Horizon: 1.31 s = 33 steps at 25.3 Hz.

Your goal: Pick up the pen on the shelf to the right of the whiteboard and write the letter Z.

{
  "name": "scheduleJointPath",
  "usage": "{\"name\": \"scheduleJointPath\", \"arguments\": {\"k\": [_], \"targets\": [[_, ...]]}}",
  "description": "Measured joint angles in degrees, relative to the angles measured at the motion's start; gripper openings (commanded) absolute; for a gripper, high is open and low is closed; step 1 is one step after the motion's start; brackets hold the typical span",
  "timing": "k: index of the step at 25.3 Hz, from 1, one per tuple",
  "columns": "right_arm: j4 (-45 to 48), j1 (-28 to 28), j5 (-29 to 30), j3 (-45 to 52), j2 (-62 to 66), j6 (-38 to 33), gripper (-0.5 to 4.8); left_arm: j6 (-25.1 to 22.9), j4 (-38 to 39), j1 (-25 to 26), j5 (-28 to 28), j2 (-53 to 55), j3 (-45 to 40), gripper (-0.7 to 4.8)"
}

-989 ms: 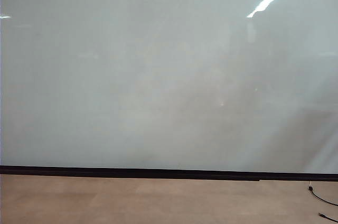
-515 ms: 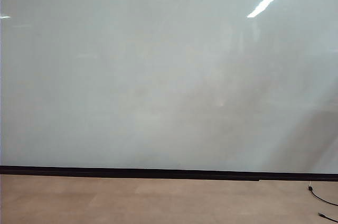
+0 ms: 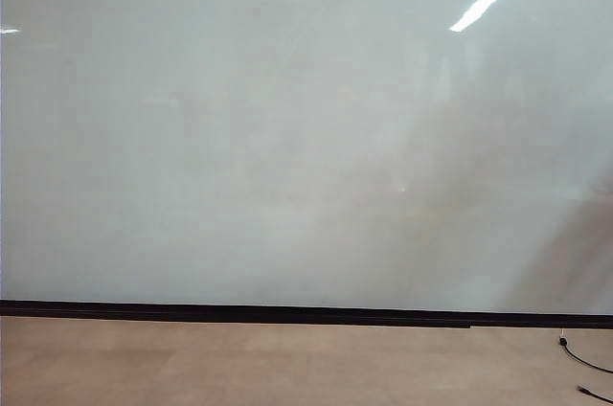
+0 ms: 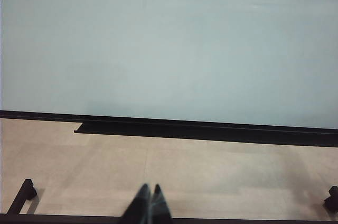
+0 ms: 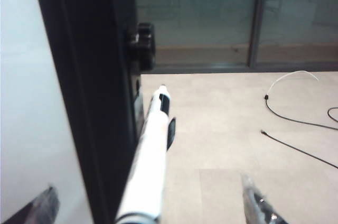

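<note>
The whiteboard [image 3: 287, 138] fills the exterior view, pale and glossy, with a black strip [image 3: 287, 312] along its bottom edge. No letter Z is in view, and neither arm shows there. In the right wrist view the white pen [image 5: 150, 155] runs along the black frame [image 5: 95, 102] at the whiteboard's [image 5: 26, 102] edge, its tip [image 5: 162, 89] pointing away. My right gripper [image 5: 147, 183] is open wide, one finger [image 5: 45, 203] over the board side and the other [image 5: 253, 200] over the floor, with the pen between them untouched. My left gripper [image 4: 150, 187] is shut and empty above the floor, facing the board [image 4: 169, 39].
Thin black cables [image 5: 296, 121] and a white one [image 5: 293, 75] lie on the beige floor beside the pen. A black cable [image 3: 584, 358] also shows at the exterior view's lower right. A black knob [image 5: 142, 44] juts from the frame beyond the pen.
In the exterior view only faint reflections on the board's right side have shifted. No arm or object has come into that view.
</note>
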<state>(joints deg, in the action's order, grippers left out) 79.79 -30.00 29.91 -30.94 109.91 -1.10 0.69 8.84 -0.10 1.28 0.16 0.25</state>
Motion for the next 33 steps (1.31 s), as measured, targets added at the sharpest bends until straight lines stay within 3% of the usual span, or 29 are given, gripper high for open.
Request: {"name": "scheduleJointPath", "arguments": {"k": [10, 25, 28, 33], "targets": [[0.24, -0.15, 4.46, -4.81, 3.67, -1.44, 4.79, 0.02, 0.02, 0.00, 0.00, 0.00, 0.00, -0.04], [0.33, 0.04, 5.84, -6.23, 3.69, -1.49, 4.79, 0.02, 0.02, 0.00, -0.02, 0.00, 0.00, -0.05], [0.33, 0.07, 5.86, -6.23, 3.69, -1.49, 4.16, 0.02, 0.02, 0.00, -0.02, 0.00, 0.00, -0.04], [0.28, 0.07, 5.86, -6.23, 3.69, -1.49, 4.04, 0.02, 0.00, 0.00, 0.00, 0.00, 0.00, -0.04]]}}
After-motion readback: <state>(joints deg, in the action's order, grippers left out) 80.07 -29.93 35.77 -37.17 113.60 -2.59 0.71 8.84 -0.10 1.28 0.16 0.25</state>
